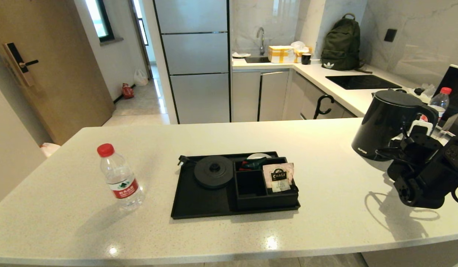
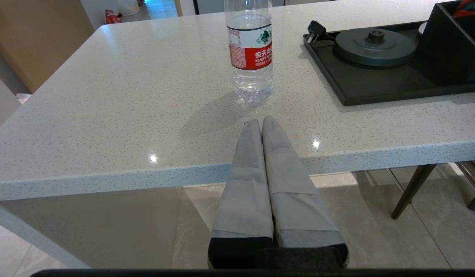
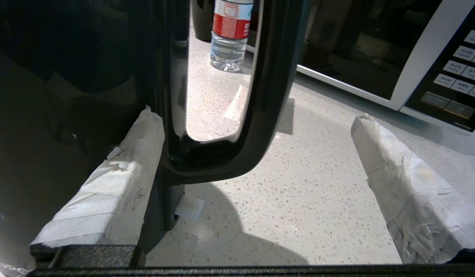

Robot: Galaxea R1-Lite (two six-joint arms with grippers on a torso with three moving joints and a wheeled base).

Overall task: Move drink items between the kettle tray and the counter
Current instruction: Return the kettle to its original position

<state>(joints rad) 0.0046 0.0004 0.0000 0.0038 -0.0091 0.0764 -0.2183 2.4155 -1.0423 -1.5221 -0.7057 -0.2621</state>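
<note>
Presently listed: kettle [image 1: 384, 124], tall, glossy black, standing on the table [image 1: 325, 207] at far right, off its round base [image 1: 213, 171], likely awaiting return to the tray [image 1: 199, 202]. Right gripper [image 3: 256, 154] spread wide, one finger against the handle [image 3: 268, 96], the other well clear; nothing clamped. Left gripper [image 2: 262, 127] closed, empty, parked at the near edge. Water bottle [image 1: 119, 178] upright, left of tray. Pink tea sachet [image 1: 277, 177] leaning in the compartment box [image 1: 266, 198].

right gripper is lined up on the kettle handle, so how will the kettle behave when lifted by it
The kettle is tall and held off-centre by its handle, so it will probably tilt. Its glossy plastic may slip. Its weight is unclear: any water inside is hidden.
</note>
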